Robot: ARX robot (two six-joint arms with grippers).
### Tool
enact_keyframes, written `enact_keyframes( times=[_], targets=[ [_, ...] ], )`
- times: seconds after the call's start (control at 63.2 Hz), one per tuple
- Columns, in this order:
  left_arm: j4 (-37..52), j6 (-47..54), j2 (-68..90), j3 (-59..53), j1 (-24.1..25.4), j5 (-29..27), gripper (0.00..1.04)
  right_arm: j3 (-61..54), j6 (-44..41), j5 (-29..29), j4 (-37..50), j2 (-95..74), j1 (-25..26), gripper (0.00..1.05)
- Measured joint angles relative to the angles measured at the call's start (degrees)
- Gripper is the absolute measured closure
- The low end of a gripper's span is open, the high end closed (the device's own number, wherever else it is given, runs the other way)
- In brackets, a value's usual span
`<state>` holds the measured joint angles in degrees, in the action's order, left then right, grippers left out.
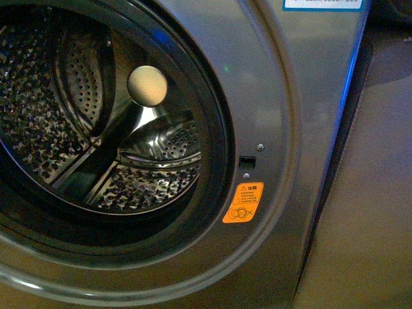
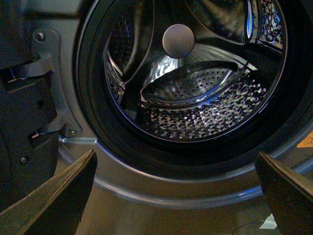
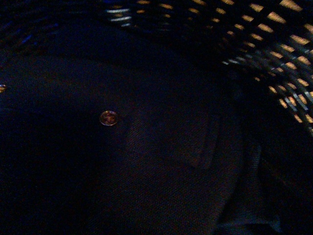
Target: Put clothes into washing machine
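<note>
The washer [image 1: 290, 116] fills your front view, its port cut off at nine o'clock. Your left hand [image 2: 174, 156] gapes wide before the drum [image 2: 205, 112]. The clothes [image 3: 146, 161] lie dim against a woven basket [image 3: 264, 44]. Your right hand is unseen, so you cannot tell its state.

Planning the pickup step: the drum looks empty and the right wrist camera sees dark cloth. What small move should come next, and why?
Probably lower the right arm onto the clothes and grip a fold: they fill its wrist view, while the drum of the washing machine shows no garment and the left gripper hangs open, empty, before it.
</note>
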<state>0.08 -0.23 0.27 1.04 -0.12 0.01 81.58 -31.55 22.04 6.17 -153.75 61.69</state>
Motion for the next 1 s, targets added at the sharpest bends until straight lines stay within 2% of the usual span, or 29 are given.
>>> enact_keyframes(
  times=[0.316,0.569,0.996],
  targets=[
    [0.00,0.00,0.00,0.00,0.00,-0.02,0.07,2.97,-0.20,-2.71,2.38,-7.82,-1.25,0.07],
    [0.00,0.00,-0.02,0.00,0.00,-0.02,0.07,3.80,-3.43,-5.44,3.67,-12.59,0.02,0.07],
    [0.00,0.00,-0.02,0.00,0.00,0.00,0.07,4.48,-5.27,-5.49,4.35,-14.69,1.42,0.07]
  ],
)
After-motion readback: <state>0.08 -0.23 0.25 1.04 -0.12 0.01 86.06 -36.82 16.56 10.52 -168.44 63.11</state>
